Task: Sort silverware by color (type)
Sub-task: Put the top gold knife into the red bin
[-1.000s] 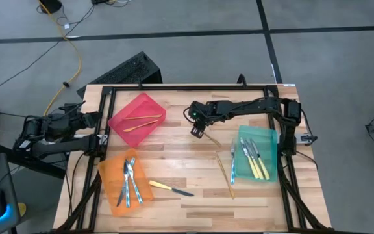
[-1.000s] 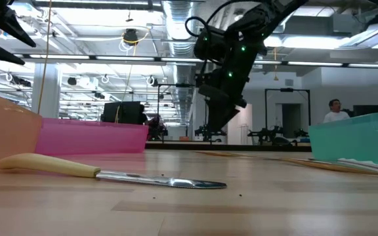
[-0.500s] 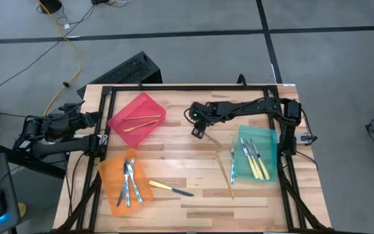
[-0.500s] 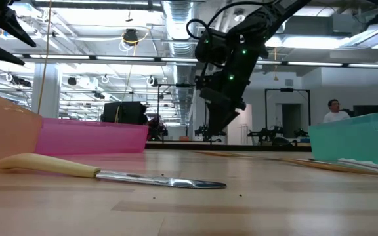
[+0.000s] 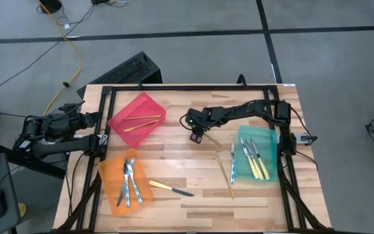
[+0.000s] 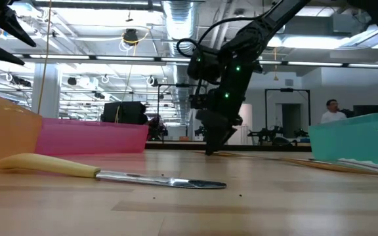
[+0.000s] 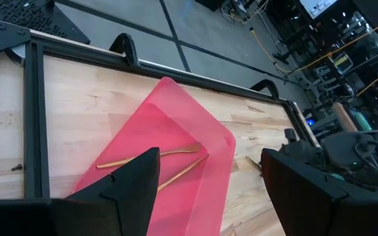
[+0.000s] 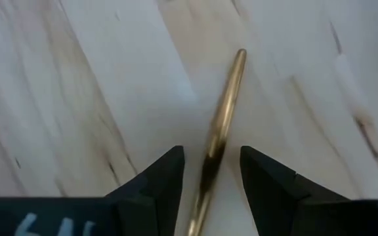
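- Right gripper (image 8: 210, 172) is down at the pale wood table (image 5: 193, 195), matte black fingers parted, straddling a slim, glossy gold piece (image 8: 220, 128) lying flat mid-table.
- Left gripper (image 7: 205, 187) waits part open beside the translucent red bin (image 5: 137, 118).

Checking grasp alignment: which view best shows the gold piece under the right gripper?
Right wrist view: the gold piece lies between the open right gripper. The high view shows a sliver, the low view a thin streak, the left wrist view nothing clear.
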{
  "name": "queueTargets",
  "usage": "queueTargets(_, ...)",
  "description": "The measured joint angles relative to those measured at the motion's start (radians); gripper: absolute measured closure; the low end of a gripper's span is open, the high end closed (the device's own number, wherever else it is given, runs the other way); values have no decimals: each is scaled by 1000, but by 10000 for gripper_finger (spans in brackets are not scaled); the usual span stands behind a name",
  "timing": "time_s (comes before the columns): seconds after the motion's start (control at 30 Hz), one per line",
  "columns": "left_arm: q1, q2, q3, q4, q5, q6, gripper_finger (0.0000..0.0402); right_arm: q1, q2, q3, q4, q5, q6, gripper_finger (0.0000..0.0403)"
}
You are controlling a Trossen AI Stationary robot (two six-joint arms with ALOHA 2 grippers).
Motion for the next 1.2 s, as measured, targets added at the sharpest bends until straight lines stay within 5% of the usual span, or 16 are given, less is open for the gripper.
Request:
queueTargets(0.2,0,0,0,0,0,0,155,-21,12,2,-61,-47,7,254)
queueTargets(0.5,0,0,0,0,7,7,155,-20,25,2,-80,-48,60,388)
queueTargets(1.2,0,0,0,0,7,25,155,32,14,42,94,-68,127,396)
